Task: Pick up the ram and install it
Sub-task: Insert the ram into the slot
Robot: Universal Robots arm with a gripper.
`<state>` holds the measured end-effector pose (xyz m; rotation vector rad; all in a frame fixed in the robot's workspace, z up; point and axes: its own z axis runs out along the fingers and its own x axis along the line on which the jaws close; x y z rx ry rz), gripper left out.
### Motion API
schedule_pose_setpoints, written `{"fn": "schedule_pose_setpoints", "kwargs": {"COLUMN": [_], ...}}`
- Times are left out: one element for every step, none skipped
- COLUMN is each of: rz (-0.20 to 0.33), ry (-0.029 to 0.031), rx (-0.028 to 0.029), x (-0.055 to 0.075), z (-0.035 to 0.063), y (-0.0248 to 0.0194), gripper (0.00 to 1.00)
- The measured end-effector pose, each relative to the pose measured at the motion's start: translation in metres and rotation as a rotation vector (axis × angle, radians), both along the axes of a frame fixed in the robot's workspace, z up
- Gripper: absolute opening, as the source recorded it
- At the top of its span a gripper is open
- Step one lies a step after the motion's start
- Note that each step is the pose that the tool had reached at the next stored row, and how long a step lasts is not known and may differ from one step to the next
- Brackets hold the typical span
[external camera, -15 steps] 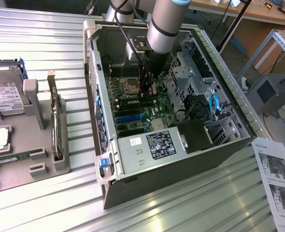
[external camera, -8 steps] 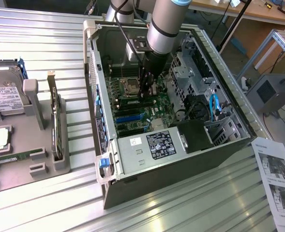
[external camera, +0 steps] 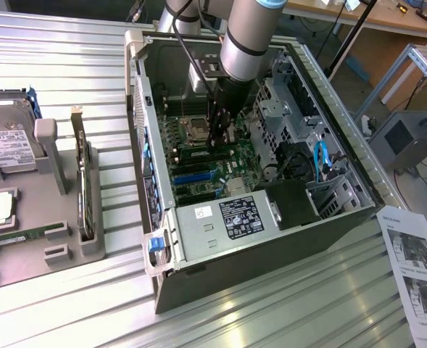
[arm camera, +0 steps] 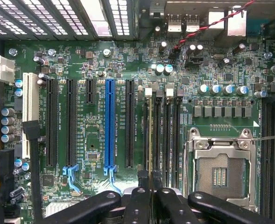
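My gripper [external camera: 217,142] reaches down into the open computer case [external camera: 220,275], right over the motherboard's memory slots [arm camera: 167,135]. The ram [external camera: 197,154] is a narrow green stick lying along one slot, directly under the fingers. In the wrist view the ram [arm camera: 149,135] shows edge-on as a thin greenish line in the slot nearest the black expansion slots. The gripper [arm camera: 150,189] has its two dark fingers [arm camera: 141,200] pressed close on either side of the stick's edge, shut on it. How deep the stick sits in the slot is hidden.
The empty CPU socket [arm camera: 219,172] lies beside the memory slots, and a blue expansion slot [arm camera: 109,126] lies on the other side. On the exterior view's left, a grey fixture [external camera: 54,239] holds a hard drive [external camera: 3,138] and an upright dark card [external camera: 84,196]. A paper sheet [external camera: 416,268] lies at the right.
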<state>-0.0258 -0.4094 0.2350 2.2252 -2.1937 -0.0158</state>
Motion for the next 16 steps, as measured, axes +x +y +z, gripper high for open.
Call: {"fn": "schedule_pose_setpoints", "kwargs": {"rz": [0.000,0.000,0.000,0.000,0.000,0.000,-0.001,-0.001,-0.001,-0.001,-0.002,-0.004,-0.004,-0.004,-0.004,-0.004], "ry": [0.0000,0.0000,0.0000,0.0000,0.0000,0.0001,0.0000,0.0000,0.0001,0.0000,-0.0001,0.0000,0.0001,0.0000,-0.0004,-0.0001], "rx": [0.0000,0.0000,0.0001,0.0001,0.0001,0.0001,0.0000,-0.0001,-0.0001,0.0001,0.0003,0.0000,-0.0001,-0.0001,0.0003,0.0002], "x": [0.0000,0.0000,0.0000,0.0000,0.0000,0.0000,0.0000,0.0000,0.0000,0.0000,0.0000,0.0000,0.0000,0.0000,0.0001,0.0001], "z": [0.0000,0.0000,0.0000,0.0000,-0.0004,-0.0015,-0.0019,-0.0019,-0.0019,-0.0022,-0.0032,-0.0036,-0.0035,-0.0035,-0.0037,-0.0037], "y": [0.0000,0.0000,0.0000,0.0000,0.0000,0.0001,0.0000,0.0000,0.0000,0.0000,0.0001,0.0000,0.0000,0.0000,0.0001,0.0001], "gripper": [0.12,0.12,0.12,0.12,0.12,0.12,0.12,0.12,0.12,0.12,0.12,0.12,0.12,0.12,0.12,0.19]}}
